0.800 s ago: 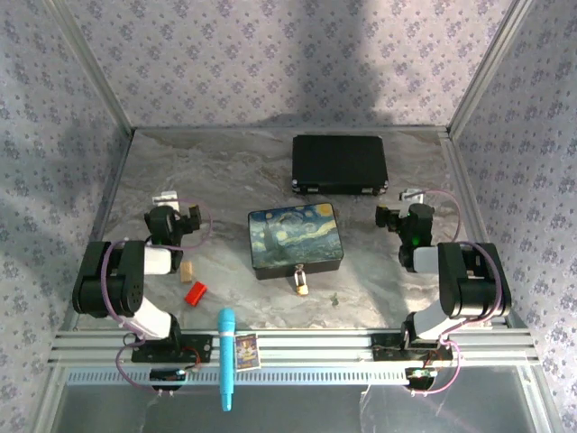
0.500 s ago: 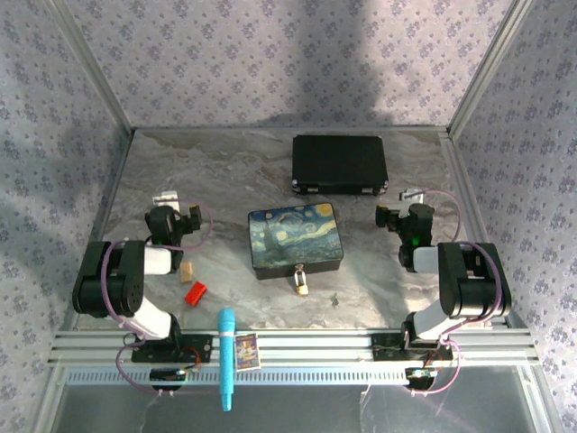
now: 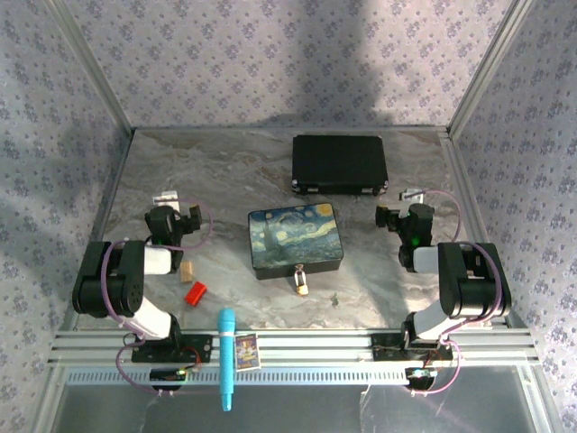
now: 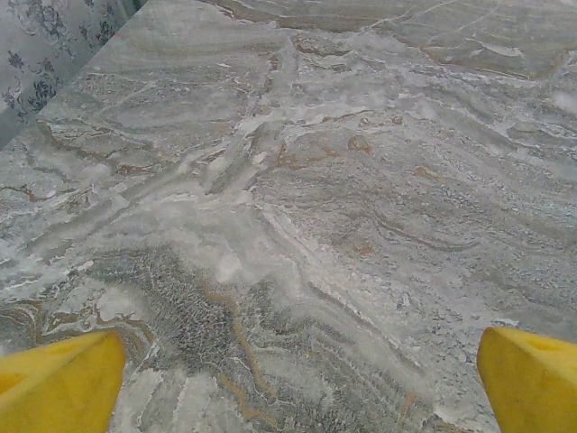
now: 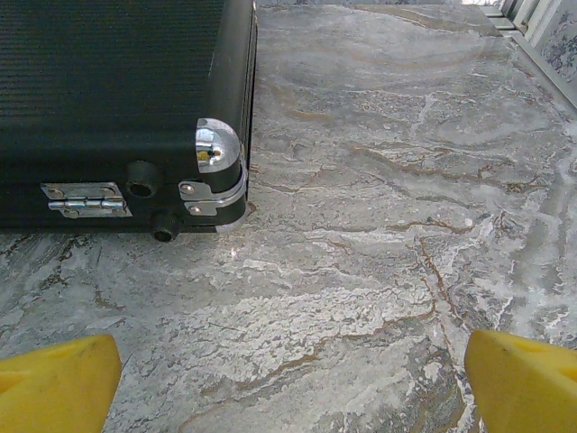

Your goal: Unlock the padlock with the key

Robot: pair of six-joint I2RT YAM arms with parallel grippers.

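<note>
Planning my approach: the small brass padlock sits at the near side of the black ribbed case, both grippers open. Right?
No. The small brass padlock sits at the near side of the painted night-sky box, per the top external view; the black ribbed case lies farther back. The left gripper and right gripper are open.

Nothing legible from where I look. Card (image 3: 247, 351) on the front rail (image 3: 361, 344): some print or picture, too small to read. Padlock (image 3: 302, 285): any stamp too small to tell. Box (image 3: 295, 238) lid bears a swirling night-sky painting, no words made out.
</note>
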